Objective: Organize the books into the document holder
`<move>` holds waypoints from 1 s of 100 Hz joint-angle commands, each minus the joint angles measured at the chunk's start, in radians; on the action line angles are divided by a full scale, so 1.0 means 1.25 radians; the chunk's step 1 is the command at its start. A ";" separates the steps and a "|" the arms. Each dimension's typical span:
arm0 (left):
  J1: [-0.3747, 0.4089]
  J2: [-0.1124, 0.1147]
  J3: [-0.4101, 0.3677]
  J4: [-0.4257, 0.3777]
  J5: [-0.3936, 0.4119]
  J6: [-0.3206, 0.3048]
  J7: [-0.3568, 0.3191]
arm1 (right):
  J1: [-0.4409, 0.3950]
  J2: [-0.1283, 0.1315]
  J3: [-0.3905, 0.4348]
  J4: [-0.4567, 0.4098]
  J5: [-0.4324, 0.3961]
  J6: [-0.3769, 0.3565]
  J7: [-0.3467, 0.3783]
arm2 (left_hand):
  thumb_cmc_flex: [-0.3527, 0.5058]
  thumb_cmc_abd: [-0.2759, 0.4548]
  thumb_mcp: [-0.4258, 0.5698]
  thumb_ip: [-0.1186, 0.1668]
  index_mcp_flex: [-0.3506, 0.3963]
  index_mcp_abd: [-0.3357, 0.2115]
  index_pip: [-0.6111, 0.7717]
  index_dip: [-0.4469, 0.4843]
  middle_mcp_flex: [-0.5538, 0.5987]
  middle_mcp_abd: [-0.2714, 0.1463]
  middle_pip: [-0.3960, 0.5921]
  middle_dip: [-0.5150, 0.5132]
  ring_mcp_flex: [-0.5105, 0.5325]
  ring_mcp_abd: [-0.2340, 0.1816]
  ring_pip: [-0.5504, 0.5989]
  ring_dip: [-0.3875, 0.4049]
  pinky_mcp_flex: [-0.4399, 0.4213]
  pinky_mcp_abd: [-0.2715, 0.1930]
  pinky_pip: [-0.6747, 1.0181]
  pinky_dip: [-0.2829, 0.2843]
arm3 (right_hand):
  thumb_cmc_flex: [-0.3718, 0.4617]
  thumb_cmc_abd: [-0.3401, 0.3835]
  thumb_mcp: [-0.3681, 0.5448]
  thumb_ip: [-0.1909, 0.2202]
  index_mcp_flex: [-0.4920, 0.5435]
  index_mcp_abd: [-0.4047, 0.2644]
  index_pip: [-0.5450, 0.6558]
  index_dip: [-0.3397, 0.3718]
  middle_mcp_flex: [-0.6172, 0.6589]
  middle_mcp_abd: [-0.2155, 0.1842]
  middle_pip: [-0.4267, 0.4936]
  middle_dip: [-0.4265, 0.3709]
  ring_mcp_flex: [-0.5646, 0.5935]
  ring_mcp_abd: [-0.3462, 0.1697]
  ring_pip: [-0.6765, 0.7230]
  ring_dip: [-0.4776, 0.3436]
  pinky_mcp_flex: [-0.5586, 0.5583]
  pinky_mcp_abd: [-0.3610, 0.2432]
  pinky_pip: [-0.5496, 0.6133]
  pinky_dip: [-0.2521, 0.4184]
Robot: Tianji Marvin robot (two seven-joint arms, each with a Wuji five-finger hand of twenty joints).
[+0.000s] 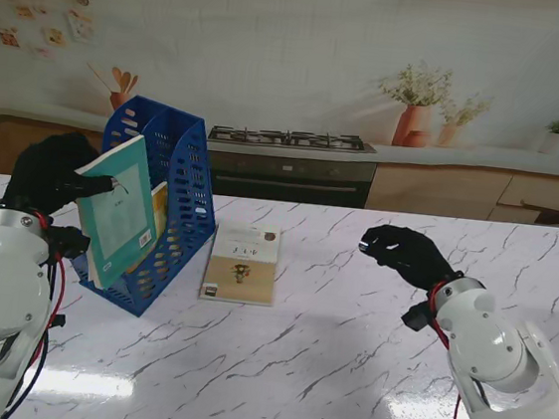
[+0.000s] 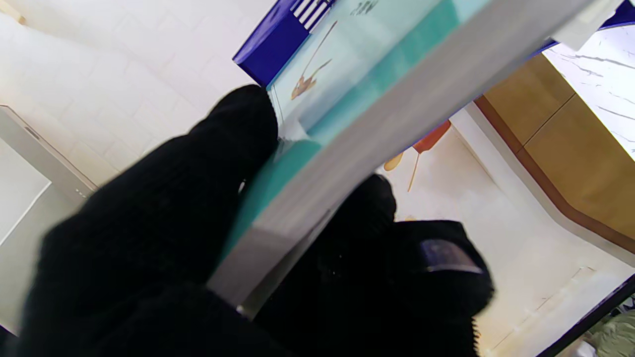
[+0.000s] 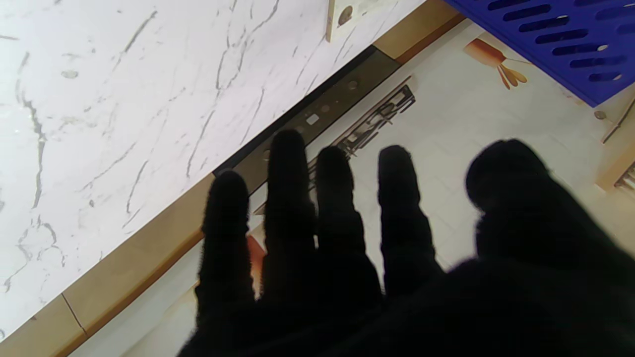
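Observation:
A blue slotted document holder (image 1: 185, 175) stands on the left of the marble table. My left hand (image 1: 51, 174), in a black glove, is shut on a teal book (image 1: 119, 211) by its upper left corner, and the book stands tilted at the holder's open front. In the left wrist view the teal book (image 2: 377, 84) sits clamped between thumb and fingers. A yellow book (image 1: 157, 219) stands inside the holder behind it. A cream book (image 1: 242, 262) lies flat just right of the holder. My right hand (image 1: 405, 251) hovers open over the table's right side, holding nothing; its spread fingers (image 3: 287, 208) show in the right wrist view.
The marble table (image 1: 324, 354) stretches toward me and to the right. Beyond its far edge is a kitchen backdrop with a stove (image 1: 290, 161) and potted plants (image 1: 416, 109). The holder's blue side (image 3: 555, 44) and the cream book's corner (image 3: 347, 12) show in the right wrist view.

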 commanded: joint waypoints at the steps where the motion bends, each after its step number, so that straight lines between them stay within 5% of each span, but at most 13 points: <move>1: -0.024 -0.009 0.008 0.024 -0.003 -0.026 0.003 | -0.007 -0.006 -0.002 -0.005 0.001 0.003 0.000 | 0.094 0.029 0.142 0.077 0.027 -0.040 0.044 0.019 0.042 -0.072 0.003 0.016 0.044 -0.062 0.003 -0.026 0.016 -0.115 0.121 -0.003 | -0.007 0.010 -0.011 0.043 0.019 -0.004 -0.014 0.017 -0.010 -0.003 -0.007 -0.008 0.017 0.000 -0.007 -0.001 0.002 0.163 0.007 0.004; 40: -0.124 -0.026 0.066 0.165 -0.008 -0.095 0.101 | -0.008 -0.006 -0.001 0.000 0.016 0.013 0.005 | 0.086 0.026 0.150 0.065 0.028 -0.052 0.045 0.020 0.043 -0.081 0.003 0.016 0.044 -0.065 0.005 -0.028 0.016 -0.113 0.122 -0.001 | -0.009 0.013 -0.002 0.042 0.015 0.004 -0.015 0.016 -0.018 0.002 -0.004 -0.007 0.011 0.001 -0.003 -0.001 0.001 0.163 0.010 0.002; 100: -0.133 -0.053 0.116 0.313 -0.055 -0.193 0.225 | -0.011 -0.008 0.003 0.003 0.023 0.020 0.002 | 0.079 0.028 0.155 0.049 0.023 -0.068 0.045 0.028 0.037 -0.094 0.005 0.020 0.044 -0.074 0.000 -0.031 0.015 -0.116 0.116 -0.003 | -0.003 0.020 -0.022 0.043 0.013 -0.004 -0.016 0.018 -0.018 -0.003 -0.005 -0.009 0.013 -0.003 -0.003 -0.002 0.001 0.159 0.010 0.000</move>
